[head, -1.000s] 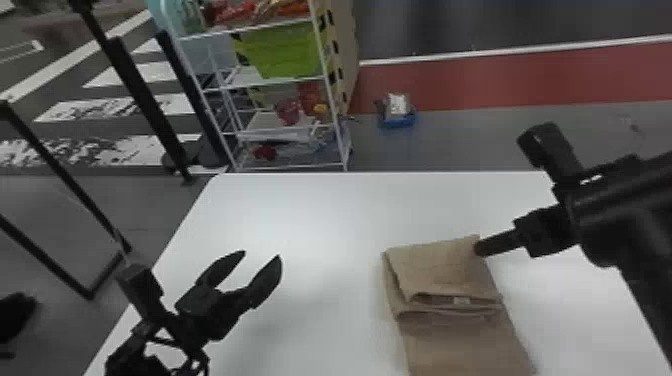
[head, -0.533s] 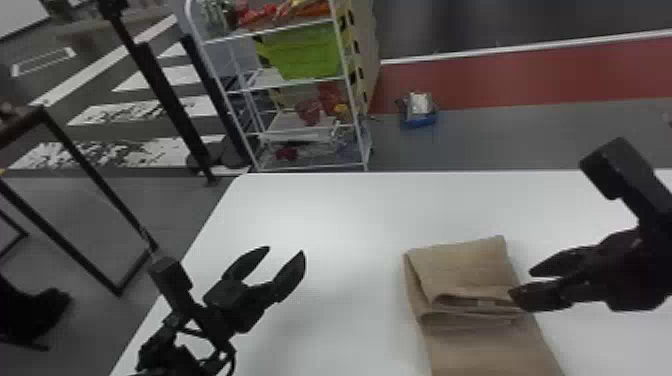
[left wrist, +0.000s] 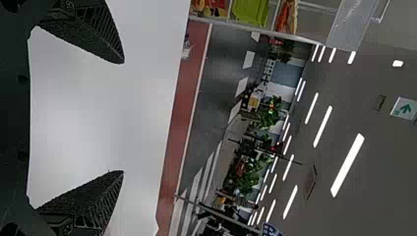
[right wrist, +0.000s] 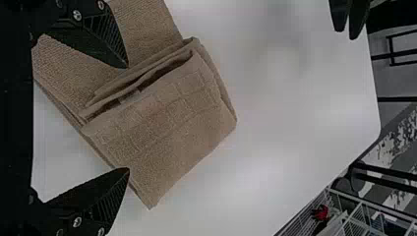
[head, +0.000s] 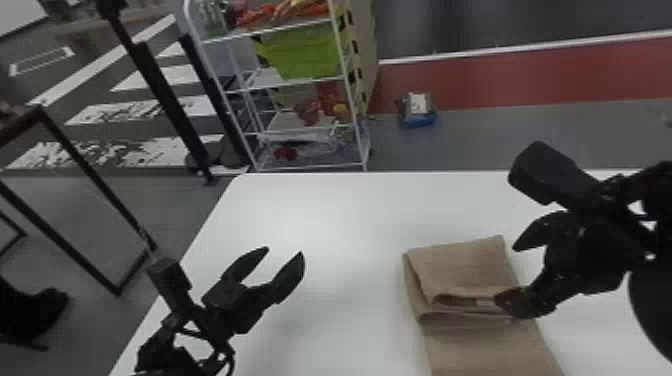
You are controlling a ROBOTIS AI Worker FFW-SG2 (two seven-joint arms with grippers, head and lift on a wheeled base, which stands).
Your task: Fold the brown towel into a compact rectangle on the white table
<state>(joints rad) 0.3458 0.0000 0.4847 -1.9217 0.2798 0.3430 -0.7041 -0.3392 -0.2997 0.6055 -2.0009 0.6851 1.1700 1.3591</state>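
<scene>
On the right part of the white table point(head: 345, 220) lies the brown towel point(head: 465, 265), its far part folded over in layers and its near part running toward the bottom edge. My right gripper point(head: 505, 275) is open over the towel's right side, one finger overlapping the fold's edge. The right wrist view has the open right gripper point(right wrist: 129, 118) above the folded towel point(right wrist: 167, 123). Well left of the towel, my left gripper point(head: 286, 250) stands open with nothing between its fingers; in the left wrist view, the left gripper point(left wrist: 123, 118) has bare tabletop behind it.
Beyond the table's far edge stands a white wire shelf point(head: 295, 80) holding a green bin point(head: 300, 50). A small blue package point(head: 417, 110) lies on the floor behind. A dark-framed stand point(head: 95, 200) is left of the table.
My right gripper has opened and now shows two parted fingers. The whole head view has shifted, with table and towel farther right in it. The towel's fold looks the same.
</scene>
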